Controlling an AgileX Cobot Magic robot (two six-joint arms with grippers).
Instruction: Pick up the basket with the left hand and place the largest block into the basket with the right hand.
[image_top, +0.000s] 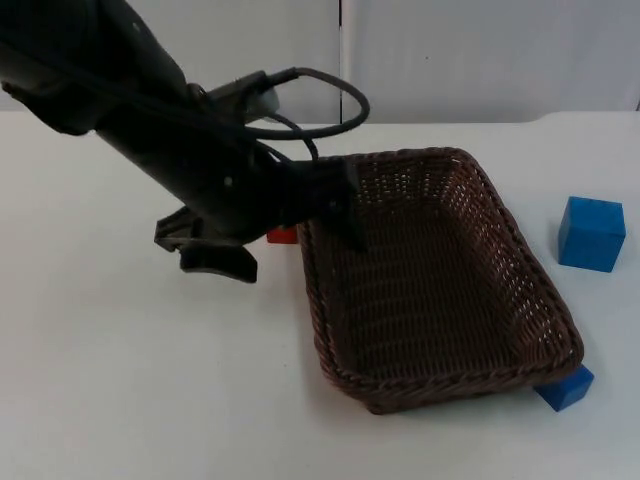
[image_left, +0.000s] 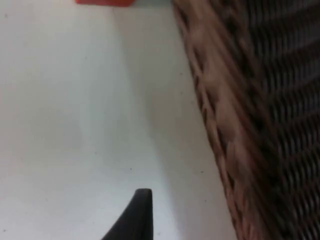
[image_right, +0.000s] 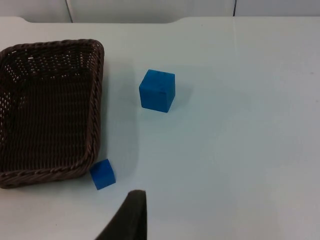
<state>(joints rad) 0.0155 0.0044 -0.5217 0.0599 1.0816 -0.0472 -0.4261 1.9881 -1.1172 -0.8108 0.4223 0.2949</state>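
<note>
reaching in from the table's (image_top: 120, 400) left, my left arm slants down across the white top and ends at the left rim of the brown wicker basket (image_top: 440, 290). my left gripper (image_top: 335, 215) sits right at that rim, one dark finger (image_top: 345, 222) dipping inside the wall; i cannot tell from here whether my jaws are pinched on the wicker or loose. my left wrist view looks along the basket's woven wall (image_left: 235, 125), with one black fingertip (image_left: 137, 215) over bare table just beside it. a small red block (image_top: 282, 236) lies on the table just outside the basket's left rim, partly hidden under my arm; it shows as a red edge (image_left: 105, 2) in my left wrist view too. the basket rests on the table, nothing inside it. at its near right corner a small blue block (image_top: 565, 387) pokes out, touching or tucked under the rim. further right, apart from the basket, stands the largest block (image_top: 591, 233), blue, upright on the table. my right wrist view looks down on that large blue block (image_right: 157, 90), the small blue one (image_right: 102, 174) and the basket (image_right: 47, 105), with my right arm waiting above and one black fingertip (image_right: 131, 217).
</note>
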